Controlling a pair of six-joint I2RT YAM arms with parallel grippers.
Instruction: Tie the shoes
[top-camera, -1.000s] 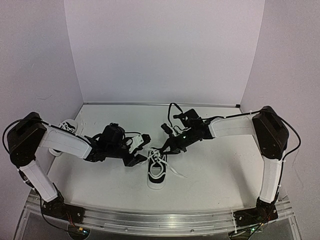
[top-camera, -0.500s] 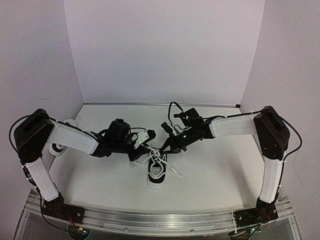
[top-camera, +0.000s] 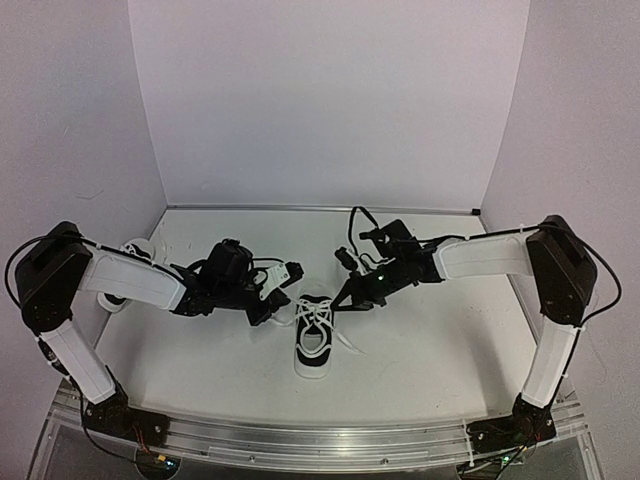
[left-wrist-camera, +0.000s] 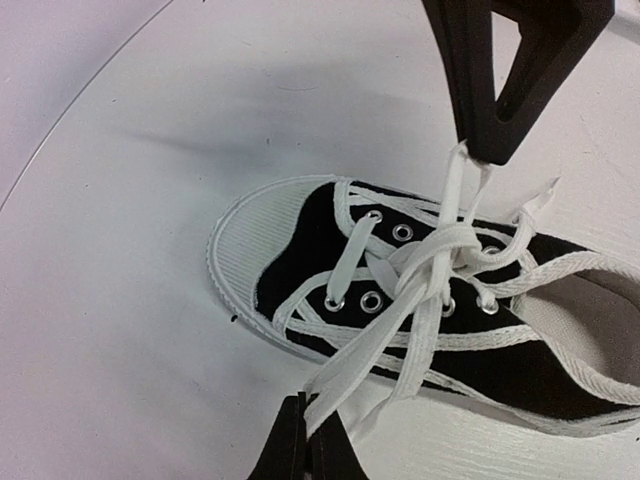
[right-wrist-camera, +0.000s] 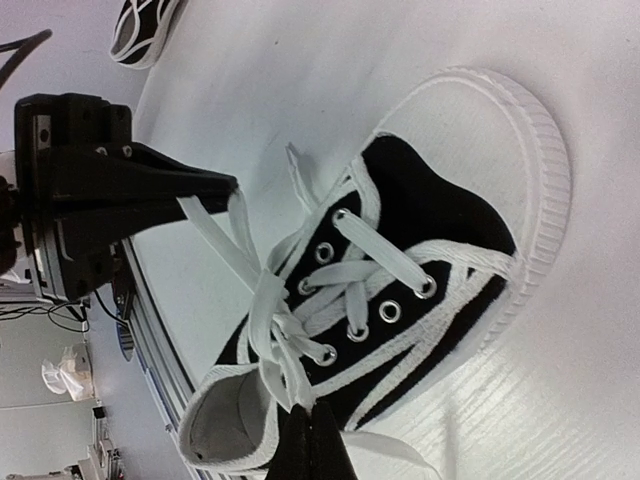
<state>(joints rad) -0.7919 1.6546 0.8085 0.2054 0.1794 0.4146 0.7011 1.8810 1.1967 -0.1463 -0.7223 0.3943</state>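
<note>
One black-and-white shoe (top-camera: 313, 345) lies mid-table with its toe toward the back wall, and its white laces (left-wrist-camera: 430, 262) are crossed in a knot over the eyelets. My left gripper (left-wrist-camera: 305, 440) is shut on a lace loop running left from the knot. My right gripper (right-wrist-camera: 312, 425) is shut on the other loop beside the shoe's collar. From above, the left gripper (top-camera: 274, 306) and right gripper (top-camera: 347, 300) stand on either side of the shoe's tongue end, with the laces stretched between them. The second shoe (top-camera: 128, 262) lies far left, partly behind my left arm.
White walls close the table at the back and both sides. A metal rail (top-camera: 320, 440) runs along the near edge. Loose lace ends (top-camera: 352, 346) trail on the table to the right of the middle shoe.
My left gripper moved in to the shoe, shut on a lace loop and drew back left. The right gripper moved right with its loop, pulling the laces tighter.
</note>
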